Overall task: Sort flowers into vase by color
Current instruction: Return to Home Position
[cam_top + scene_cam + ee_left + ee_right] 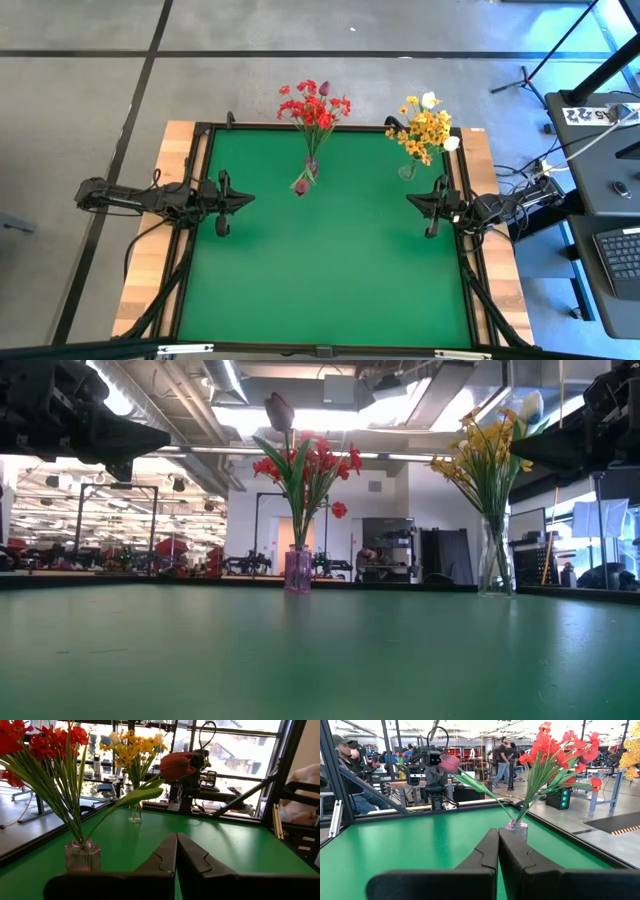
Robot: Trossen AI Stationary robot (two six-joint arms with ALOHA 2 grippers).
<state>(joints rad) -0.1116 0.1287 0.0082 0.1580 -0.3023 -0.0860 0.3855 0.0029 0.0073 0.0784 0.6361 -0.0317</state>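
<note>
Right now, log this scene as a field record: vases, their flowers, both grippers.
pink vase: far side of green table, holds red flowers
dark red bud: stem in the pink vase, leaning out low
clear vase: far right corner, holds yellow-orange flowers and white buds
left gripper: shut, empty, near left edge
right gripper: shut, empty, near right edge
loose flowers: none visible

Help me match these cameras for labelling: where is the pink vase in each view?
High view: pink vase at the green mat's far edge, left of centre.
Low view: left of centre, on the mat's far side.
Left wrist view: near, ahead of the shut left gripper.
Right wrist view: farther, ahead of the shut right gripper.
Shared landmark: the red flowers in it.
</note>
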